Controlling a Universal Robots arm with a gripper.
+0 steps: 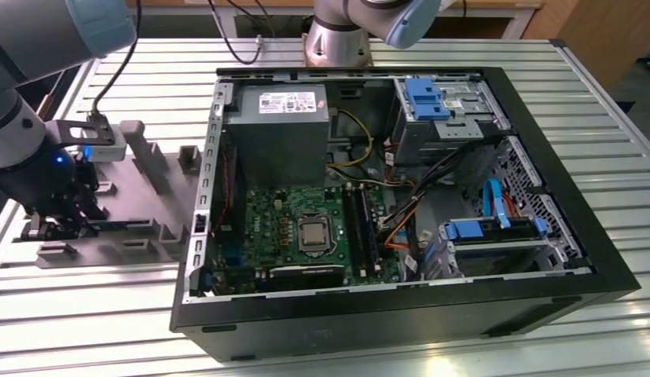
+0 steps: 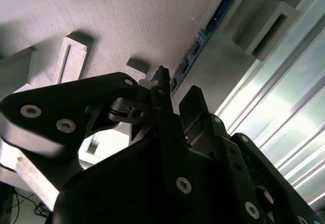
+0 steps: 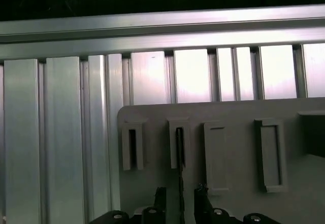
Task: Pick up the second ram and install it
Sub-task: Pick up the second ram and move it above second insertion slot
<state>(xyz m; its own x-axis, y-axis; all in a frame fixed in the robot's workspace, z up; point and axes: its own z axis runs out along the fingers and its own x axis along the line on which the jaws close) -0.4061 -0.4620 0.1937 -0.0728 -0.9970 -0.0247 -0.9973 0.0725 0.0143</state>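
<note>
**Partly shut pincer straddling the second ram in its holder**

The second ram (image 3: 180, 150) is standing on edge in a slot of the grey holder block (image 3: 294, 193). In the first wrist view it is showing as a thin dark line. In the second wrist view its blue-green edge (image 2: 203, 36) is running along the holder towards the pincer (image 2: 176, 89).

The pincer (image 3: 180, 198) is sitting partly shut, with one of its fingers (image 3: 160, 201) on each side of the stick. A narrow gap is showing on either side in the first wrist view. Whether a pad is already touching the board is hard to make out. The end of the stick nearest the pincer is hiding behind the black fingers in both wrist views.

In the exterior view the pincer (image 1: 57, 228) is hanging low over the holder block (image 1: 146, 196). The block is lying on the ribbed metal tabletop (image 1: 409, 55) at about nine o'clock from the open computer case (image 1: 409, 314), on the exterior view's left. The green motherboard (image 1: 272, 228) is lying inside the case. The stick itself is too small to pick out there.
</note>
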